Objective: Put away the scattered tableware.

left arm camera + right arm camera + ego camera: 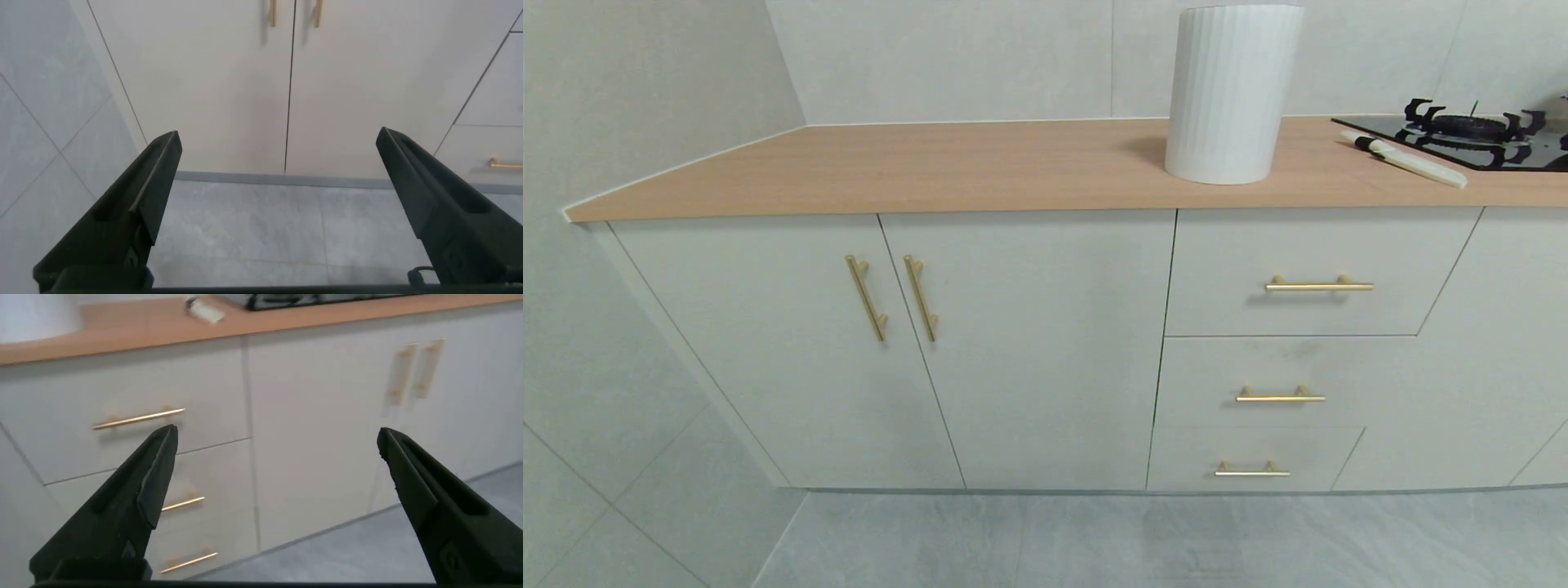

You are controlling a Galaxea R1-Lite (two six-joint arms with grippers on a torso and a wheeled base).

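The flat wooden countertop [931,167] had a long straight front edge. A tall white ribbed pot [1229,90] stood on it, its inside hidden. The pale knife [1405,159] lay by the black stove's [1470,135] edge. The left gripper [278,140] and right gripper [278,434] held their fingers wide apart, holding nothing, over the smooth grey floor [1094,539].

counter [931,171] runs along back wall, left end butts into side wall
canister [1230,90] standing on counter, right of middle
hob [1470,135] set into counter further right, knife [1405,159] lying on counter along hob's near edge, between canister and hob
under counter: double doors [898,384] on left, stack of three drawers [1290,351] right of them, roughly below canister
floor [1094,539] in front of the cabinets
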